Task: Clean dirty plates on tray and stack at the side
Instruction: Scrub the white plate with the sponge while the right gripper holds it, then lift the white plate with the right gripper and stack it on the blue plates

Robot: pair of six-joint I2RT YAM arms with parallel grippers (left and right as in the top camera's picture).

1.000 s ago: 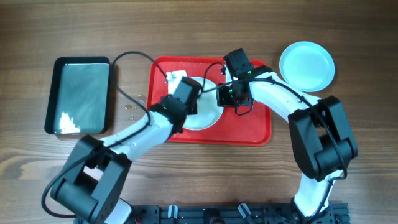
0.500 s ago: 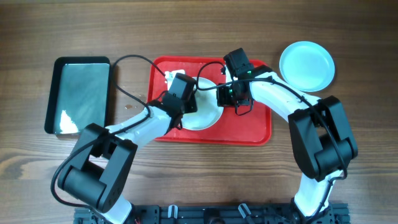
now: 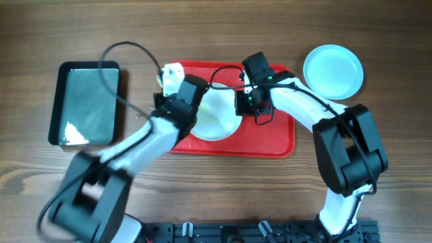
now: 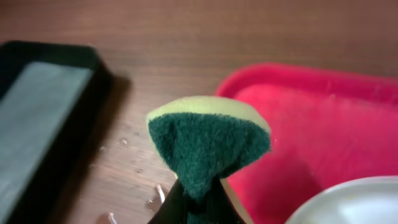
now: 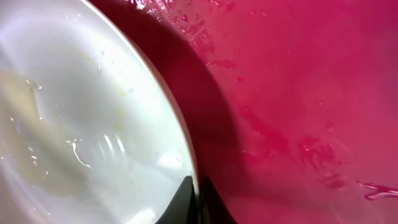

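One plate (image 3: 214,116) on the tray (image 3: 273,138) has its right rim pinched by the right claw (image 3: 241,102), the left claw (image 4: 199,208) clenching a sponge (image 4: 208,143) left of it.

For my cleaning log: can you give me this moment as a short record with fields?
left gripper: shut on sponge, at the left edge of the red tray
right gripper: shut on the rim of the white plate
white plate: on the red tray, wet and streaked
cyan plate: on the table, right of the red tray
dark tray: left of the red tray
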